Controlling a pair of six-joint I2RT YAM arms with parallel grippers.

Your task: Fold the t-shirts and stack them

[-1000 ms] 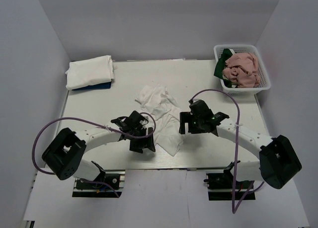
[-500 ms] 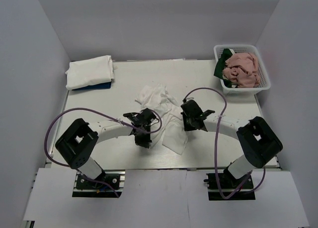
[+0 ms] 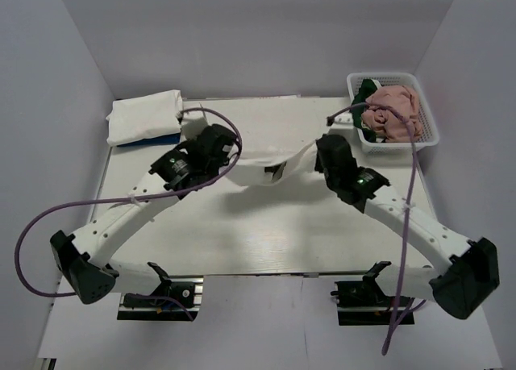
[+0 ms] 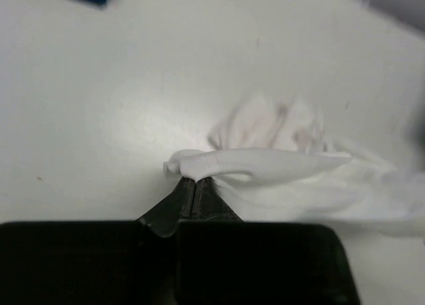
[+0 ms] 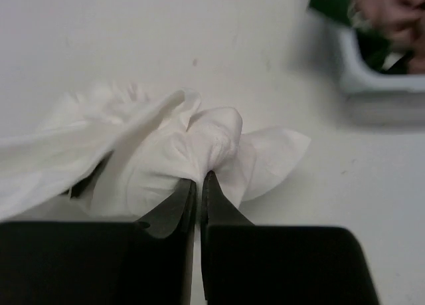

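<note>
A white t-shirt (image 3: 274, 162) hangs stretched between my two grippers above the middle of the table, sagging in the centre with a small dark patch showing. My left gripper (image 3: 228, 154) is shut on its left end; the wrist view shows cloth (image 4: 259, 164) pinched at the closed tips (image 4: 195, 180). My right gripper (image 3: 321, 148) is shut on the right end, with bunched cloth (image 5: 199, 145) at its tips (image 5: 199, 177). Folded white t-shirts (image 3: 145, 116) lie stacked at the back left. A pink t-shirt (image 3: 393, 112) and a dark green one (image 3: 361, 102) sit in the basket.
The white mesh basket (image 3: 429, 136) stands at the back right corner, close to my right arm. A dark blue item (image 3: 149, 141) peeks out under the folded stack. Purple cables (image 3: 201, 116) loop off both arms.
Both grippers closed on the crumpled white t-shirt near the front, then lifted it and carried it toward the back, spreading apart so the cloth is stretched between them.
</note>
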